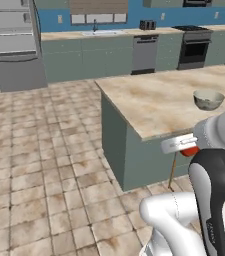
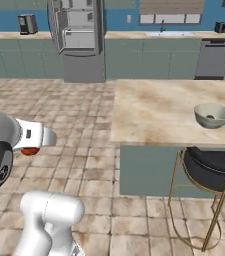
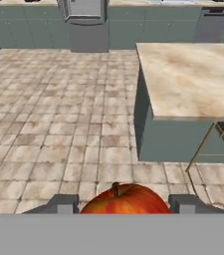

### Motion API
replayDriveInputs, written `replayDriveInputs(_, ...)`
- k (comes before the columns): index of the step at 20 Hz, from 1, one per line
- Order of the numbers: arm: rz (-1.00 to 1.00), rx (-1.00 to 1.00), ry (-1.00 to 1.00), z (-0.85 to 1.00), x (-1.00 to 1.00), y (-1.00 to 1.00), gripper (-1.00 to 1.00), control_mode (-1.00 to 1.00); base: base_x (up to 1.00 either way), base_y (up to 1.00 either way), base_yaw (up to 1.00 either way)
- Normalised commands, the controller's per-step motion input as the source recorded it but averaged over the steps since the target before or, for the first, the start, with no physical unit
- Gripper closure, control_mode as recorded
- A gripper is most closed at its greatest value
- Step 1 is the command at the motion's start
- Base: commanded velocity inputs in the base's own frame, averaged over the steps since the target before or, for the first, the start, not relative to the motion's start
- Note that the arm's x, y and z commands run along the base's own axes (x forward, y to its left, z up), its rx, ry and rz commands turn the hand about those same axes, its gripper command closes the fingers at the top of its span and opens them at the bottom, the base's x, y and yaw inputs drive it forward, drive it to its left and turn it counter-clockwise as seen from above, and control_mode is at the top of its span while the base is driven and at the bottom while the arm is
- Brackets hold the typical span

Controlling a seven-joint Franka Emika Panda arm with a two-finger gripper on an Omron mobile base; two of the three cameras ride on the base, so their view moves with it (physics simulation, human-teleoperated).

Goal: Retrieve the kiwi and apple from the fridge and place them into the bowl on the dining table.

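Left base view: the dining table (image 1: 154, 100) presents its beige marbled worktop on a teal base, and the bowl (image 1: 208, 99) stands upright on it towards the far right side. The fridge (image 1: 13, 40) stands at the far left wall with a door swung open, its shelves exposed. The gripper (image 1: 188, 150) projects to the left from the white arm at the lower right, in front of the table's near edge, and a sliver of the red apple (image 1: 189, 151) shows beneath it. Right base view: the same bowl (image 2: 212, 115) sits on the worktop (image 2: 154, 112) near its right end, with a small dark item inside that cannot be identified. A black stool (image 2: 211, 172) with gold legs stands against the table's near side. The fridge (image 2: 79, 37) is at the back wall, door open. The gripper (image 2: 31, 147) hangs over the tiled floor (image 2: 84, 130), well left of the table, with the apple (image 2: 30, 150) under it. Hand view: the apple (image 3: 126, 200) sits squarely between the two fingers (image 3: 63, 204), stem upward; the jaws are gripping it, one on either flank. The table (image 3: 193, 79) lies ahead to the right, the fridge (image 3: 86, 20) at the far wall.
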Motion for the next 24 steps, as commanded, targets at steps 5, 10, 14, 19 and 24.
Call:
replayDriveInputs(5,0.0,0.0,0.0,0.0,0.0,0.0,1.0,1.0,0.65,-0.97,0.0)
replayDriveInputs(10,0.0,0.0,0.0,0.0,0.0,0.0,1.0,1.0,0.73,-0.95,0.0)
replayDriveInputs(14,0.0,0.0,0.0,0.0,0.0,0.0,1.0,1.0,0.95,-0.78,0.0)
replayDriveInputs(19,0.0,0.0,0.0,0.0,0.0,0.0,1.0,1.0,1.0,-0.48,0.0)
replayDriveInputs(24,0.0,0.0,0.0,0.0,0.0,0.0,1.0,1.0,0.99,-0.11,0.0)
